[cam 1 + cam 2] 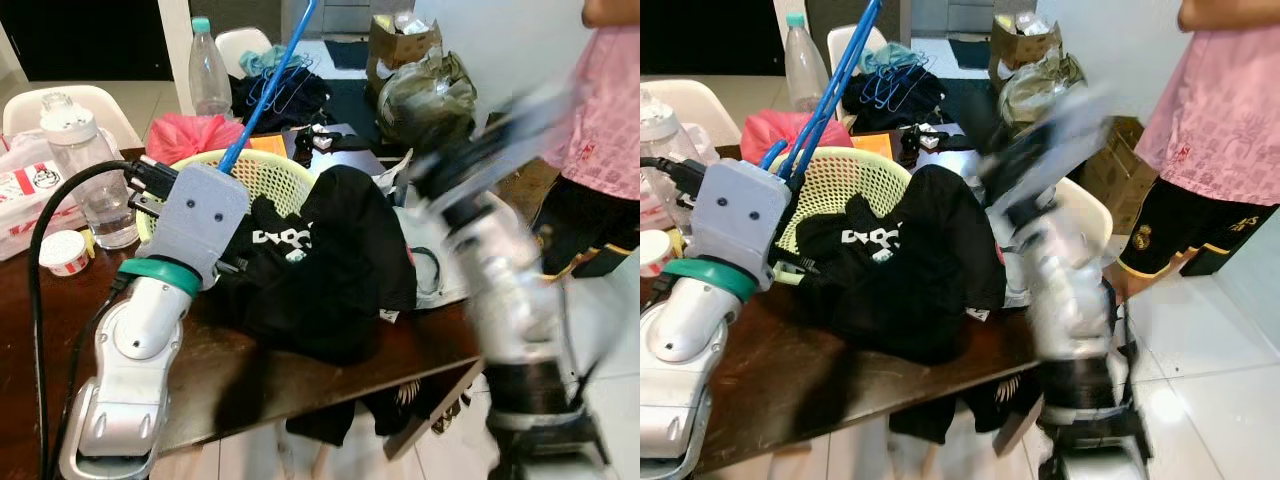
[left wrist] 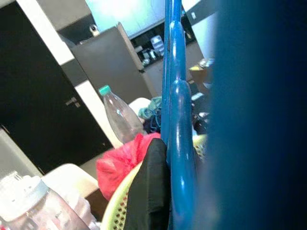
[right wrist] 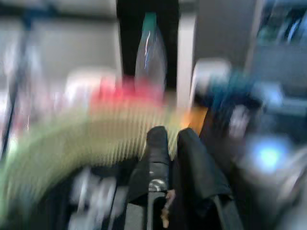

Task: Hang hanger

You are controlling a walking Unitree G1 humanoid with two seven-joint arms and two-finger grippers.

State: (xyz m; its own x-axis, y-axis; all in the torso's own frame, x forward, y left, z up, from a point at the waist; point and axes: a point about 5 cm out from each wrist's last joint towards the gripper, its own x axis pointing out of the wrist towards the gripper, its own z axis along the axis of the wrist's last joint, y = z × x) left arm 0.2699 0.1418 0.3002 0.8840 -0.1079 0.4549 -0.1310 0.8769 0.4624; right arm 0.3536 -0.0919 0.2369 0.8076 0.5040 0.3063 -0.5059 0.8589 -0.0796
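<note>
One blue hanger [image 1: 268, 85] gripped by left end effector [image 2: 168, 158]; right end effector's [image 3: 175, 143] fingers nearly together

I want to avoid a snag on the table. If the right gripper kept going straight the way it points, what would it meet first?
Probably the black garment heaped over the yellow-green basket. In the blurred right wrist view, the right gripper has dark cloth just ahead, with the basket's rim beyond; depth is unclear.

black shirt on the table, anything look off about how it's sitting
Yes. The black shirt spills out of the yellow-green basket, lies heaped on the table, and stops short of the front edge. The left gripper holds a blue hanger beside it.
</note>
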